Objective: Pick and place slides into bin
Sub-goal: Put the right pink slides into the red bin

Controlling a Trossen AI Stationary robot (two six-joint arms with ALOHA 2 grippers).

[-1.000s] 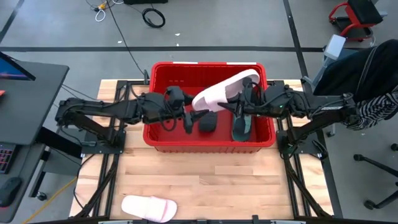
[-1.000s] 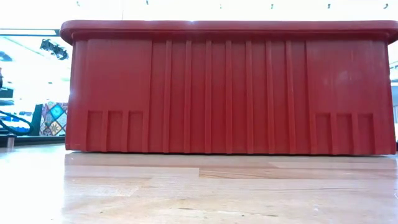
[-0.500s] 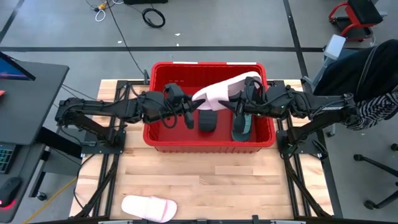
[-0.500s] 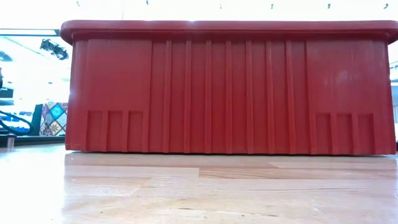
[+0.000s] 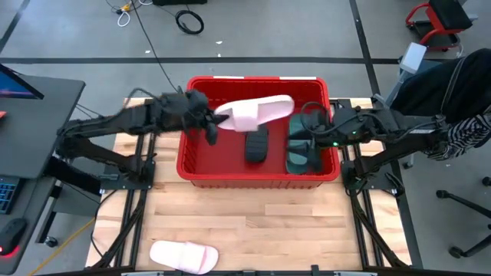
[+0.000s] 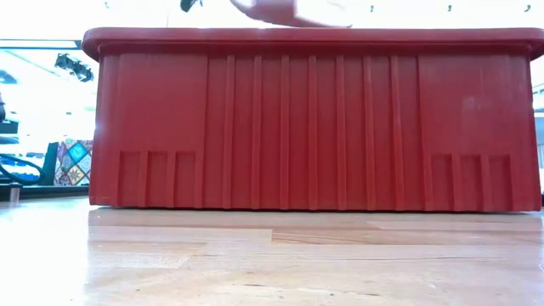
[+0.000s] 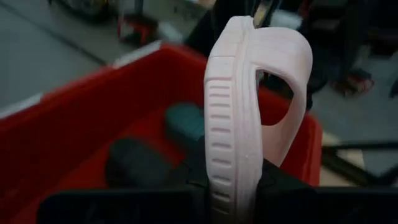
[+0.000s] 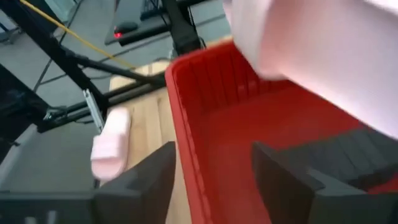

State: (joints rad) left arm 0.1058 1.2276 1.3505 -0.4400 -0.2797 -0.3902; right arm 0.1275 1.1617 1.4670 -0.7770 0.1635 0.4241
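Left gripper (image 5: 209, 124) around pale pink, wide-strapped slide (image 5: 257, 112) above red bin (image 5: 192, 165).

Hidden behind the bin (image 6: 314, 119) wall in the low view: everything inside, except the pink slide (image 6: 289, 10), cropped above.

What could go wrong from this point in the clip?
The left gripper holds the pink slide by one end above the bin; most of it hangs unsupported, so it may twist or slip free. Released here, it could land propped on the black slide. The second pink slide remains on the table.
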